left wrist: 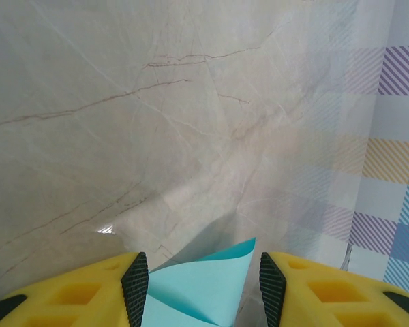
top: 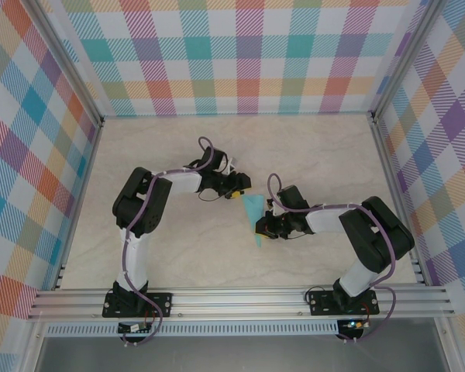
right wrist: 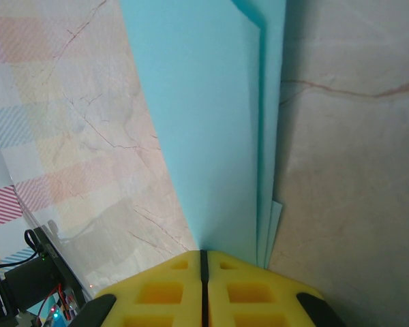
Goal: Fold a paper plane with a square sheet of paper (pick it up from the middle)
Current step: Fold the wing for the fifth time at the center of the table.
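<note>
Two pincers share the paper plane (top: 255, 219): right pincer (right wrist: 204, 259) clamps the layers near its point, left pincer (left wrist: 203, 283) stands wide around the broad end; close it squarely, gently.

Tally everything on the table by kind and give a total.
Paper, turquoise, folded: 1
Grippers, yellow-fingered: 2 (left gripper, right gripper)
Total: 3
</note>
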### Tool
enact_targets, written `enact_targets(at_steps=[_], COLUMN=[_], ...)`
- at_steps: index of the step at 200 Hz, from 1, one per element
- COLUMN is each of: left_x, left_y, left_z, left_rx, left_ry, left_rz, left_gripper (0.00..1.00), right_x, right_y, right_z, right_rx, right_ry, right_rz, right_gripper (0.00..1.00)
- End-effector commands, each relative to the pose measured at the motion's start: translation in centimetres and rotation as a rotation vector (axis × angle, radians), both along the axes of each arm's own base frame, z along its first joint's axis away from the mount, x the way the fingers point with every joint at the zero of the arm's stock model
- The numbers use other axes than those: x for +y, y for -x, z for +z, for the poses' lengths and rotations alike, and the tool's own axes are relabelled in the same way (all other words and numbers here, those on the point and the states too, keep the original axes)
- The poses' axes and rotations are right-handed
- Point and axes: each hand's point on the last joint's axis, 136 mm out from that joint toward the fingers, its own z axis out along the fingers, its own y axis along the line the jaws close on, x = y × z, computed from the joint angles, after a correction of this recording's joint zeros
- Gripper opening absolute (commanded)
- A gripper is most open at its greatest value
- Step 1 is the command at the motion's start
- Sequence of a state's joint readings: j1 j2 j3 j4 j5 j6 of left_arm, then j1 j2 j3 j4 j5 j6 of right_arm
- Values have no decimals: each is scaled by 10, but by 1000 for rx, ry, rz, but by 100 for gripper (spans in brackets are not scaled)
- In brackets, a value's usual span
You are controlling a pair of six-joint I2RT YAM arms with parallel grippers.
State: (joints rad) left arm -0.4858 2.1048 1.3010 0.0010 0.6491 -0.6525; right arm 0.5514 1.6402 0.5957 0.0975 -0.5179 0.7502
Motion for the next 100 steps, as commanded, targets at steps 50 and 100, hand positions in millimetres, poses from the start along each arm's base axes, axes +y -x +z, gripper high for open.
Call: enact_targets(at_steps=[50, 100], left_x=[18, 8], left_y=[-8, 39], left_z=[54, 59], left_rx=[-102, -85], left_ry=[-13, 34], left_rz=[36, 18], left_gripper=[48, 36], right_x=[-16, -8], right_y=[32, 25], right_z=[-26, -16], right_rx=[151, 109], right_ry=[87, 46], right_rz=[16, 38], right_gripper=[9, 10])
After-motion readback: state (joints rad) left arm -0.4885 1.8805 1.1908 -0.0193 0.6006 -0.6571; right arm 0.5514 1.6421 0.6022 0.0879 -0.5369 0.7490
